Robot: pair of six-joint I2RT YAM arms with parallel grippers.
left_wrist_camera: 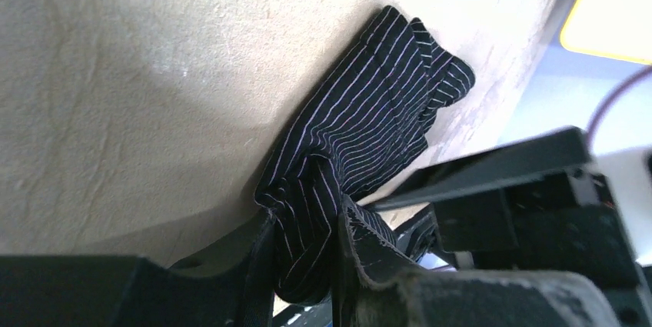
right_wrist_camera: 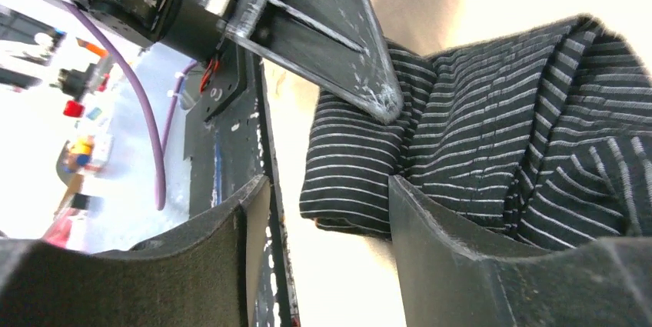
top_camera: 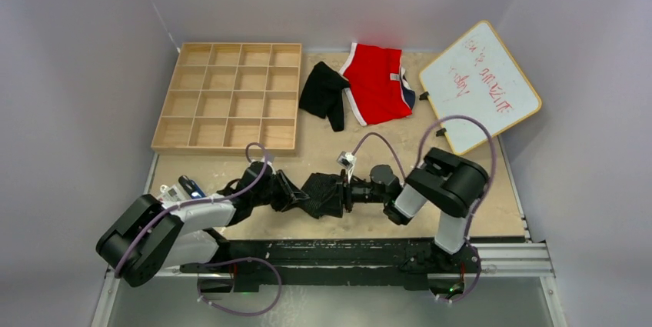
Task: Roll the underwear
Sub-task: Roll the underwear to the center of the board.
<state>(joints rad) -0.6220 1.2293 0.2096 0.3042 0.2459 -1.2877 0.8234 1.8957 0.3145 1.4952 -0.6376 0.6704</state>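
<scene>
A finely striped black underwear (top_camera: 323,195) lies bunched on the table near the front edge, between both grippers. My left gripper (top_camera: 296,191) is shut on its left end; in the left wrist view the fabric (left_wrist_camera: 369,127) is pinched between the jaws (left_wrist_camera: 307,258). My right gripper (top_camera: 344,188) is at its right end, open. In the right wrist view the gripper (right_wrist_camera: 323,211) straddles a folded edge of the cloth (right_wrist_camera: 492,127) without squeezing it. A second black underwear (top_camera: 324,95) lies at the back, touching the red briefs.
A wooden grid tray (top_camera: 227,96) stands at the back left. Red briefs with white trim (top_camera: 377,81) lie at the back middle. A whiteboard (top_camera: 478,85) leans at the back right. The arms' black base rail (top_camera: 361,254) runs along the near edge.
</scene>
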